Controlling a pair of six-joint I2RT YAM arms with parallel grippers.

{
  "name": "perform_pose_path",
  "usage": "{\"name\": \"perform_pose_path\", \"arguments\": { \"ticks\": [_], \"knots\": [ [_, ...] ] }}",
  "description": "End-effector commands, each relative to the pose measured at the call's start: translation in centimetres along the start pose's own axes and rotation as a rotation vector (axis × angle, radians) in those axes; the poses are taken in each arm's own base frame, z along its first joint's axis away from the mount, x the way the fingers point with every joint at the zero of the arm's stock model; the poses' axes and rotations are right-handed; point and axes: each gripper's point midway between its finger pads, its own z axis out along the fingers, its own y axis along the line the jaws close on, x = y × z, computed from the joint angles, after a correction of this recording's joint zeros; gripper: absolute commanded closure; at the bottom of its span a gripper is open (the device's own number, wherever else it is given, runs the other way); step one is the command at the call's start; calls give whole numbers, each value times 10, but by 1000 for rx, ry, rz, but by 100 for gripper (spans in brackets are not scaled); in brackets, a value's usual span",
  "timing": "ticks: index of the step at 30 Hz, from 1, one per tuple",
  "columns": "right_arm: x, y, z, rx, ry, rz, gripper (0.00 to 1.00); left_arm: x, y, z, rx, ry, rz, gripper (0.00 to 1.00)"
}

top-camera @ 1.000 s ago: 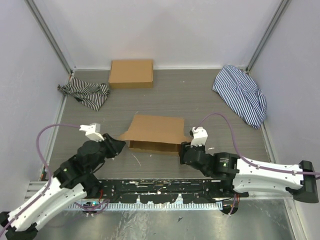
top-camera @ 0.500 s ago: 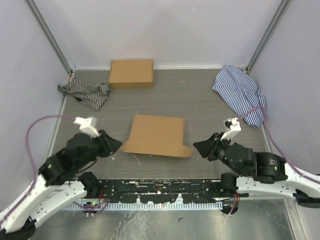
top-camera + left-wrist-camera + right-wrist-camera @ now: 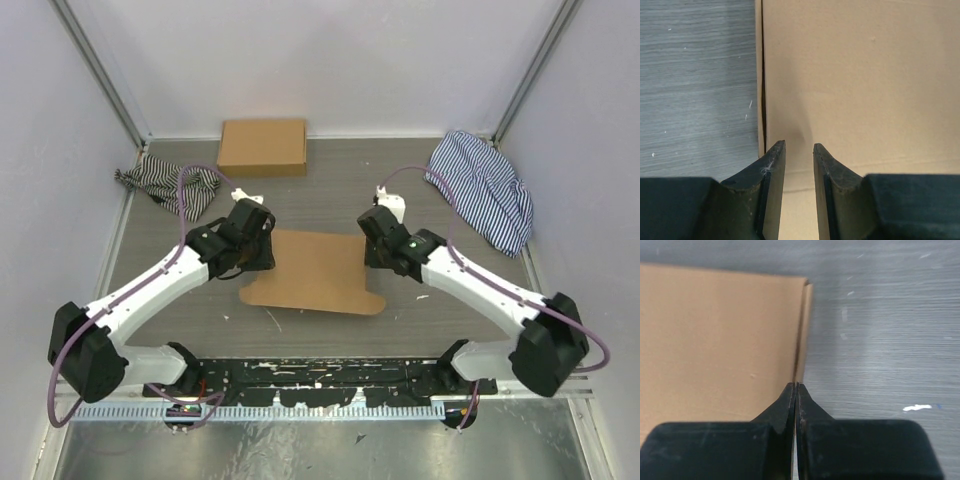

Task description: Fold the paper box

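The paper box point(image 3: 315, 270) lies flat and closed on the grey table, its brown lid up and a small tab sticking out at its near right corner. My left gripper point(image 3: 264, 252) hangs over the box's far left corner. In the left wrist view, the left gripper point(image 3: 799, 147) is open, with a narrow gap and nothing between its fingers, just inside the left edge of the box point(image 3: 865, 75). My right gripper point(image 3: 374, 250) is at the far right corner. In the right wrist view, the right gripper point(image 3: 796, 385) is shut and empty, its tips right at the right edge of the box point(image 3: 715, 340).
A second brown cardboard box point(image 3: 263, 147) stands at the back wall. A striped cloth point(image 3: 170, 188) lies at the back left and a larger striped cloth point(image 3: 482, 190) at the back right. Walls enclose three sides.
Both arms have swung from the box's near side to its far corners. The right gripper has closed. The box's raised lid now lies flat.
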Motion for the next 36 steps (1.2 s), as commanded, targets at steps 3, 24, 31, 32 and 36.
{"name": "perform_pose_path", "arguments": {
  "ticks": [3,24,31,32,36],
  "knots": [
    [49,55,36,-276,217,-99,98,24,9,36,4,105,21,65],
    [18,42,95,-143,212,-90,99,8,8,86,-26,158,-10,65],
    [-70,40,90,-146,59,-39,94,-74,14,65,2,7,-55,60],
    [-83,38,89,-151,44,-28,93,-86,14,60,17,-21,-63,59],
    [-119,26,77,-138,-1,-4,86,-115,23,34,39,-45,-109,58]
  ]
}}
